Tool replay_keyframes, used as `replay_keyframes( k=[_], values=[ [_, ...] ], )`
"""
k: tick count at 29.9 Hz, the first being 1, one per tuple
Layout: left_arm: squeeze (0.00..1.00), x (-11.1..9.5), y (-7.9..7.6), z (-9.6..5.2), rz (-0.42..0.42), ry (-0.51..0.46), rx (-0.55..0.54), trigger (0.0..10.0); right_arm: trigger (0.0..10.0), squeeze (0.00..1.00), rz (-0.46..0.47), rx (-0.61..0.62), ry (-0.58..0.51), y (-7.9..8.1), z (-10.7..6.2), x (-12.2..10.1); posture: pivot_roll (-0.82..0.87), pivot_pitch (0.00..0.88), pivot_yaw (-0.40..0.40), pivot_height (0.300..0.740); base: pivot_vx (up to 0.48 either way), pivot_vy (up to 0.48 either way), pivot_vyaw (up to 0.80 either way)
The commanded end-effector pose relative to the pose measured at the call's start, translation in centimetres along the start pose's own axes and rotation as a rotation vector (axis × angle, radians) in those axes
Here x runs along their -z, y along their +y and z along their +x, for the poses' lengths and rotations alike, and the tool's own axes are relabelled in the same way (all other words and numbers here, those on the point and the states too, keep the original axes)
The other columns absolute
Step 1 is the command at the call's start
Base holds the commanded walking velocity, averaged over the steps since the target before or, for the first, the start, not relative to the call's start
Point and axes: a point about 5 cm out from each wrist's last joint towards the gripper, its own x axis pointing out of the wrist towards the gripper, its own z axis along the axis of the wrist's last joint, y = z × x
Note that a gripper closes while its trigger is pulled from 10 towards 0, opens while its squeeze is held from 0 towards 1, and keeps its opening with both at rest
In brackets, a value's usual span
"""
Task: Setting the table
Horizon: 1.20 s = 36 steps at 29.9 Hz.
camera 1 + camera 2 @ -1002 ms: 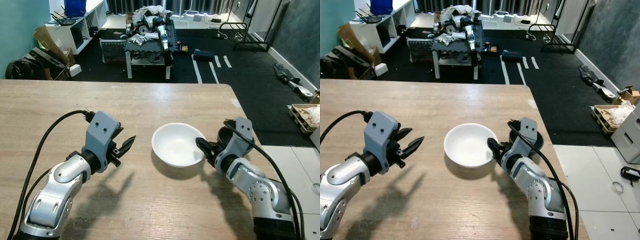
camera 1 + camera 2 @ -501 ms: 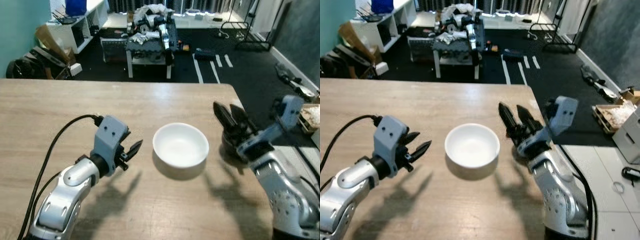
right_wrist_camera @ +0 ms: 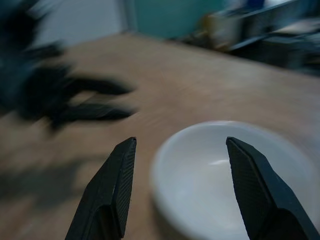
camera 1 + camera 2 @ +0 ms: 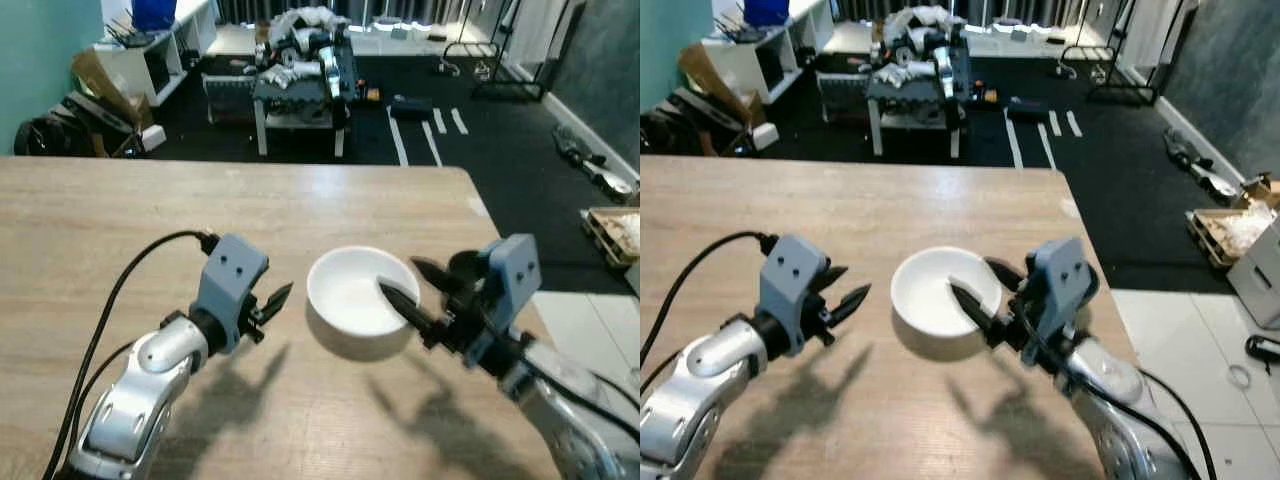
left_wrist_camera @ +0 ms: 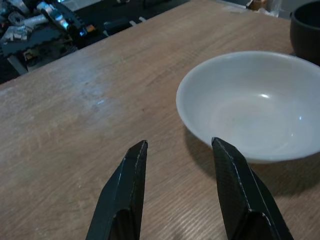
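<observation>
The white bowl (image 4: 360,300) is seen on the tabletop (image 4: 120,230), flanked by the left gripper (image 4: 268,304) and right gripper (image 4: 415,292), both spread wide. Probably light, slick, breakable; best gripped at the rim.

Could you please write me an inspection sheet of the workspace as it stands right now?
Surface: wooden table, light grain, bare around the bowls.
Job's things: white bowl, upright and empty; dark bowl beside it near the table's right edge.
Clutter: nothing seen on the table.
Grippers: left gripper open, hovering left of the white bowl; right gripper open, fingers over the bowl's right rim, holding nothing.
Cables: black cable looping along the left arm.
Surroundings: low table piled with gear, white shelves, dark floor.
</observation>
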Motion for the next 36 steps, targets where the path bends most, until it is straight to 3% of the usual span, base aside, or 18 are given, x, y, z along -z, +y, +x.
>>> replay_keyframes(
  k=[1,4,8,17,29,36],
  values=[
    [0.0,0.4,-0.4,-0.2,0.007,0.013,0.012,10.0,10.0,0.0,0.006,-0.107,0.04,1.3,-0.3,0.5,0.08,0.12,0.103,0.74,0.0,0.0,0.0],
    [0.0,0.4,-0.4,-0.2,0.007,0.014,0.012,10.0,10.0,0.0,0.013,-0.151,0.066,1.9,-0.4,1.1,0.08,0.119,0.102,0.74,0.0,0.0,0.0],
    [0.0,0.4,-0.2,-0.1,0.008,0.015,0.009,10.0,10.0,0.0,0.006,-0.229,0.165,3.0,-0.1,3.7,0.09,0.113,0.102,0.74,0.0,0.0,0.0],
    [0.0,-0.2,0.6,-0.2,0.014,0.002,-0.014,10.0,10.0,0.0,0.026,-0.172,0.261,3.1,2.5,8.3,0.1,0.11,0.099,0.74,0.0,0.0,0.0],
    [0.0,-0.4,0.7,-0.2,0.015,-0.001,-0.027,10.0,10.0,0.0,0.018,-0.016,0.204,1.3,5.0,8.9,0.12,0.112,0.093,0.74,0.0,0.0,0.0],
    [0.0,-0.4,0.7,-0.2,0.011,-0.002,-0.031,10.0,10.0,0.0,-0.015,0.075,0.171,0.2,5.6,8.9,0.12,0.116,0.091,0.74,0.0,0.0,0.0]
  ],
)
